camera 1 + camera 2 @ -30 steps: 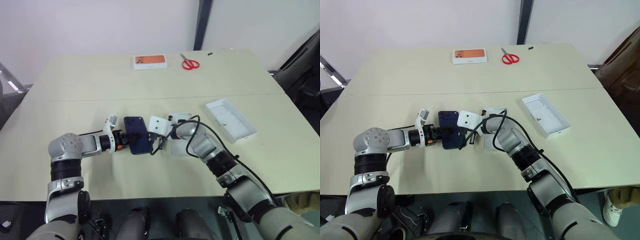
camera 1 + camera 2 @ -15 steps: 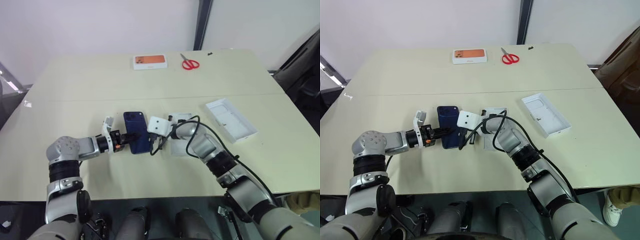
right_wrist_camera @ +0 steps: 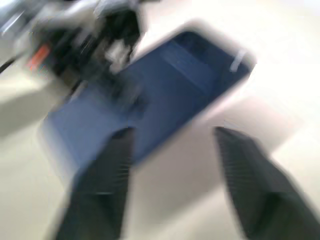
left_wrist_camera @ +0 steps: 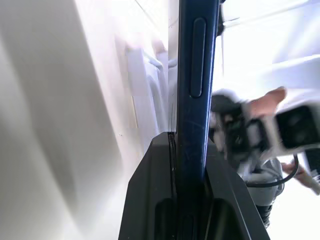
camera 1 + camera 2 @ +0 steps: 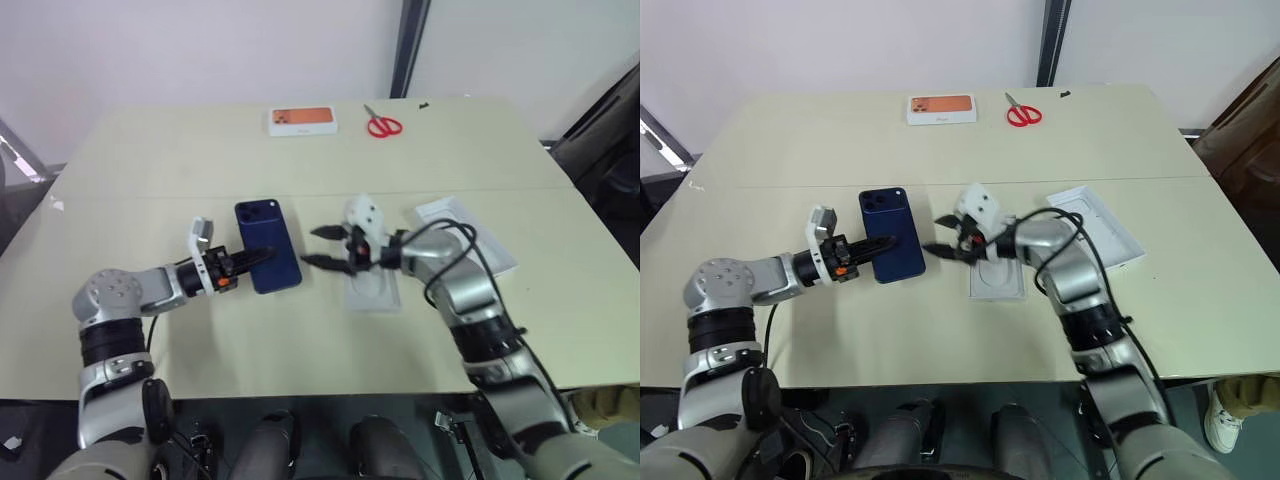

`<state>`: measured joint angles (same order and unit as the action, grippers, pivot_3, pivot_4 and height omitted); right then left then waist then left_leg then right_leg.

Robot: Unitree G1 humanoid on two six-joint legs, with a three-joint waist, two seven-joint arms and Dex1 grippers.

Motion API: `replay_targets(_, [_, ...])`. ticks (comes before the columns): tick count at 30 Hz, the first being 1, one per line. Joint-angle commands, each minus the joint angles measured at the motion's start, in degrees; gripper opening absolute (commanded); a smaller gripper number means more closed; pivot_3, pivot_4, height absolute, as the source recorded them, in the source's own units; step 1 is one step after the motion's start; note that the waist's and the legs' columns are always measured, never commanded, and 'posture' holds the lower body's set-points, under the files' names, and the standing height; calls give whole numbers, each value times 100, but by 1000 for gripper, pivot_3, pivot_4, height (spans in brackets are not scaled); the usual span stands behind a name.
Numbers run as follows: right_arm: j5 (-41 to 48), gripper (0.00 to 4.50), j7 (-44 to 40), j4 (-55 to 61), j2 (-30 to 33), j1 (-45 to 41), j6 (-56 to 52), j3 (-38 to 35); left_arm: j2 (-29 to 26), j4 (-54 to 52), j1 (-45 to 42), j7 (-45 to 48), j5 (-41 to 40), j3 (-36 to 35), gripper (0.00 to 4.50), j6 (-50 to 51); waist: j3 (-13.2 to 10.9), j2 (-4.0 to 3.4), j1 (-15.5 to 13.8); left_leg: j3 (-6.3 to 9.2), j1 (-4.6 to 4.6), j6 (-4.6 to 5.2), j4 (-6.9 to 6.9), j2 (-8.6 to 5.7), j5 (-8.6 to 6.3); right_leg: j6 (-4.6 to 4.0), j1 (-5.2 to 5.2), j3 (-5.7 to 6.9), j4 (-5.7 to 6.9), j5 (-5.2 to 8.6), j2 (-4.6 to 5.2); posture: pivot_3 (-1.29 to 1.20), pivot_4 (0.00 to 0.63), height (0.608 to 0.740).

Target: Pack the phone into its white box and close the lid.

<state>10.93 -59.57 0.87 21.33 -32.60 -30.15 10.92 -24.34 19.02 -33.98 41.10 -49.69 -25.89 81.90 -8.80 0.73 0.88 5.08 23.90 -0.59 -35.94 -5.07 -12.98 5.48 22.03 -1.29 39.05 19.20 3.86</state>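
Pale cream counter (image 5: 200, 160) fills the middle of the head views, made of two slabs that meet at a seam running side to side, with a light wall beyond its far edge and dark gaps showing past its right corner. Near the far edge lie a white box with an orange picture (image 5: 302, 121) and red-handled scissors (image 5: 381, 126), well apart from everything else, so a broad bare band of surface lies between them and the working area. The left gripper (image 5: 252, 260) is pinched on the phone (image 5: 268, 258), gripping one long edge near its lower end; in the left wrist view the navy edge of the phone (image 4: 196, 100) rises straight up between the two black fingers (image 4: 150, 200), which press against both faces. The phone shows its back, camera bump at the far corner, and looks lifted slightly off the counter. The right gripper (image 5: 325, 248) hangs just to the right of the phone with its fingers spread wide, tips aimed at the phone's free long edge but not touching it; the right wrist view shows the blue phone back ahead of the parted fingers (image 3: 107, 180). Below the right wrist sits the white box (image 5: 372, 288), flat on the counter, near the phone. Farther right, the lid (image 5: 455, 225) lies inside-up, partly hidden by the arm and cable. The near edge of the counter in front of both arms is bare.
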Motion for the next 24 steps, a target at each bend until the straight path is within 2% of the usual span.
replay_targets(1, [438, 3327, -455, 843, 465, 163, -122, -79, -150, -357, -24, 315, -51, 283, 0, -306, 0, 0, 4, 0, 10, 0, -1, 0, 0, 0, 4, 0, 2, 0, 0, 0, 150, 734])
replay_targets(6, [284, 3327, -935, 1221, 1371, 774, 499, 69, -154, -383, 23, 408, -17, 609, 0, -441, -4, 6, -10, 0, 45, -6, -9, 0, 4, -1, 28, 0, 5, -1, 0, 0, 150, 734])
replay_targets(13, [65, 3327, -1019, 945, 1867, 1325, 1369, 112, -51, -424, -2, 331, -122, 634, 0, -437, -13, 18, -5, 0, 48, -2, -15, 1, 3, -1, 29, 1, 5, -1, 1, 0, 150, 734])
replay_targets(15, [4, 2789, -859, 796, 1822, 1324, 1592, 48, -47, -412, -5, 313, -105, 641, 0, -440, -13, 19, -7, 0, 48, -9, -15, 2, 7, -1, 29, 1, 5, -1, 1, 0, 150, 734])
replay_targets(18, [-98, 1483, -751, 695, 1870, 1365, 1778, 61, -50, -388, -28, 301, -102, 642, 0, -430, -14, 21, -19, 0, 49, -23, -18, 2, 15, -1, 27, 1, 5, -1, 1, 0, 150, 734])
replay_targets(24, [-263, 1483, -668, 447, 1879, 1334, 1999, 143, -15, -333, -116, 247, -93, 650, 0, -408, -16, 24, -23, 0, 49, -24, -20, 1, 16, -1, 26, 2, 5, -1, 1, 0, 150, 734])
